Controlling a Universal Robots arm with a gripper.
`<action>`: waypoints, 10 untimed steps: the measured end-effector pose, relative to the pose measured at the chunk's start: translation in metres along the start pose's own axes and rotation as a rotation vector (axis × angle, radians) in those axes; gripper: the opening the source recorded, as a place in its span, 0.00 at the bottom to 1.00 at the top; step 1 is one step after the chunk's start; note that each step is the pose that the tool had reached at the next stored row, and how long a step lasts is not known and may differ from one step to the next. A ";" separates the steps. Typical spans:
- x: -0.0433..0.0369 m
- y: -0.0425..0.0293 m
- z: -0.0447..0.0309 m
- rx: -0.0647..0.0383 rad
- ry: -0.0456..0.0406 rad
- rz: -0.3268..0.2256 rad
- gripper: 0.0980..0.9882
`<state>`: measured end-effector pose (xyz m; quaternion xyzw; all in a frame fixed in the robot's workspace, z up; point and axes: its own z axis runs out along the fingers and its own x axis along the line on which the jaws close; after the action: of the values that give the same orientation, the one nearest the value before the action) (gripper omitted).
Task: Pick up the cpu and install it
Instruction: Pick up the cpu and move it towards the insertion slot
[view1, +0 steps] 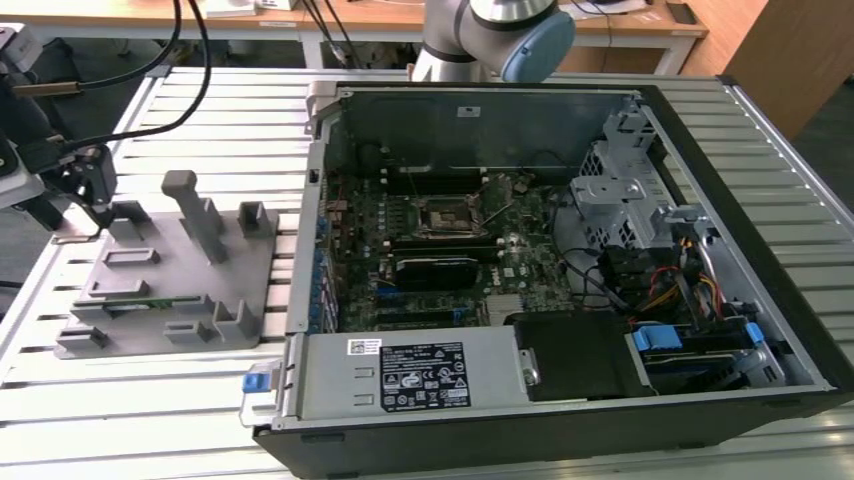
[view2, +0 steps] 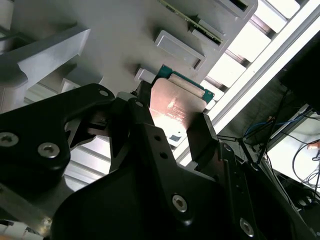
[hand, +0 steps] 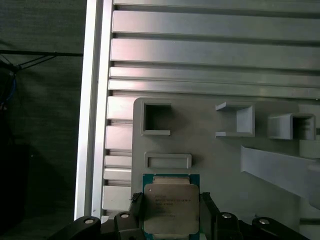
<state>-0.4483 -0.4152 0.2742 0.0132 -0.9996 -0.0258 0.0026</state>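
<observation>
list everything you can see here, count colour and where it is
table: 1, silver slatted, under everything
fixture: 1, grey, on the table, exterior view's left
cpu: 1, silver top, green edge, gripped at the fixture's edge
case: 1, black, open, beside the fixture
motherboard: 1, green, inside the case
socket: 1, black-framed, on the motherboard
power supply: 1, silver, case's near edge
arm: 1, grey and blue, behind the case
tool: 1, black, shut on the cpu
</observation>
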 end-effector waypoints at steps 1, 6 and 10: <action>0.0000 0.0000 -0.0001 0.000 -0.0001 0.000 0.49; 0.0001 0.0001 -0.0014 0.000 0.0003 0.000 0.49; 0.0001 0.0003 -0.0051 0.000 0.0001 0.000 0.49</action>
<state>-0.4484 -0.4152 0.2793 0.0132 -0.9996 -0.0258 0.0026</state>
